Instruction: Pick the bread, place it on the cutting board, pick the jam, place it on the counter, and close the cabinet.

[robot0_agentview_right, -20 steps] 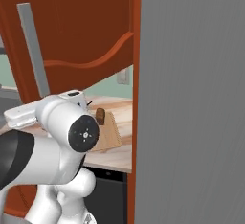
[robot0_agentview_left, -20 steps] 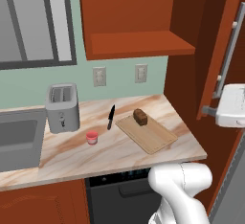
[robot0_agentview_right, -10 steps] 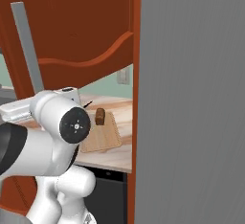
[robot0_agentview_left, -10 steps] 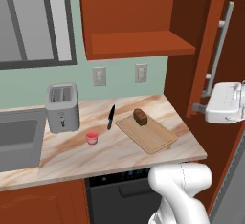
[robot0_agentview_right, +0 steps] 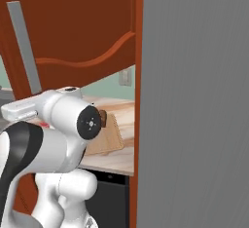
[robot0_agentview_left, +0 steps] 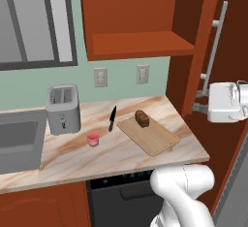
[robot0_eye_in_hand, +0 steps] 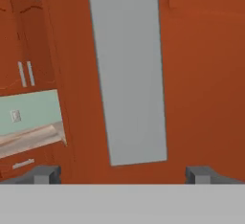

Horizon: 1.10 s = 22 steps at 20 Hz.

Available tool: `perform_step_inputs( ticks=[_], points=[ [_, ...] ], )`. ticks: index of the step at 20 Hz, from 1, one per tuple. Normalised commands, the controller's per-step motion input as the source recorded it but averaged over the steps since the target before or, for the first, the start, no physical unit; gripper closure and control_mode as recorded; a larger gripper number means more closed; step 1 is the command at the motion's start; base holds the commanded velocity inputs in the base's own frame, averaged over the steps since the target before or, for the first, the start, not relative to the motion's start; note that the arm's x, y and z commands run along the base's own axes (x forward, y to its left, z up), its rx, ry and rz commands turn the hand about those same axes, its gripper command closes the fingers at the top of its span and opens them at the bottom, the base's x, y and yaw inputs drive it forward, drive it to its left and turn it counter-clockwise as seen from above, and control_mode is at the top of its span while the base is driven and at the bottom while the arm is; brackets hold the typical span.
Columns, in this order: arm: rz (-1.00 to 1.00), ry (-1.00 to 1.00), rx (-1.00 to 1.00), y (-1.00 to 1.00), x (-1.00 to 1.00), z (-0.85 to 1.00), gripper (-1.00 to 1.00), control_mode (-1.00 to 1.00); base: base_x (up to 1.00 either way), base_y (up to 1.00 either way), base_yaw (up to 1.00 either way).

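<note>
Pincer (robot0_eye_in_hand: 122, 174) spread wide, facing the cabinet (robot0_agentview_left: 145, 17) door's grey handle (robot0_eye_in_hand: 129, 70). Bread (robot0_agentview_left: 142, 118) resting on cutting board (robot0_agentview_left: 148, 134). Jam (robot0_agentview_left: 93, 139) standing on tabletop (robot0_agentview_left: 72, 153).

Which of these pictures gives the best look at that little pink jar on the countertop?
The left base view: the jam stands whole and unobstructed on the counter, between the toaster and the cutting board. In the right base view the robot's arm covers that area. The hand view faces the cabinet door's grey handle.

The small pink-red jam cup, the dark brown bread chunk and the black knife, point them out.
Small pink-red jam cup (robot0_agentview_left: 93, 139), left base view, its side.
Dark brown bread chunk (robot0_agentview_left: 142, 118), left base view, rounded top.
Black knife (robot0_agentview_left: 112, 118), left base view, mid-length.
</note>
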Motion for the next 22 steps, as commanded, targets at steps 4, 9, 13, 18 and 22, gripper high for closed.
perform_step_inputs(
  ticks=[4, 9, 13, 18, 22],
  points=[
    [0.13, 0.00, 0.05, 0.04, 0.28, 0.00, -1.00, -1.00, 0.00, 0.00, 0.00],
    [0.04, 0.00, 0.05, 0.07, 0.24, 0.00, -1.00, -1.00, 0.00, 0.00, 0.00],
    [0.00, 0.00, 0.04, 0.17, 0.22, 0.00, -1.00, -1.00, 0.00, 0.00, 0.00],
    [-0.03, -0.02, 0.02, 0.34, 0.05, 0.00, -1.00, -1.00, 0.00, 0.00, 0.00],
    [-0.06, -0.01, 0.01, 0.39, 0.01, 0.00, -1.00, -1.00, 0.00, 0.00, 0.00]
  ],
)
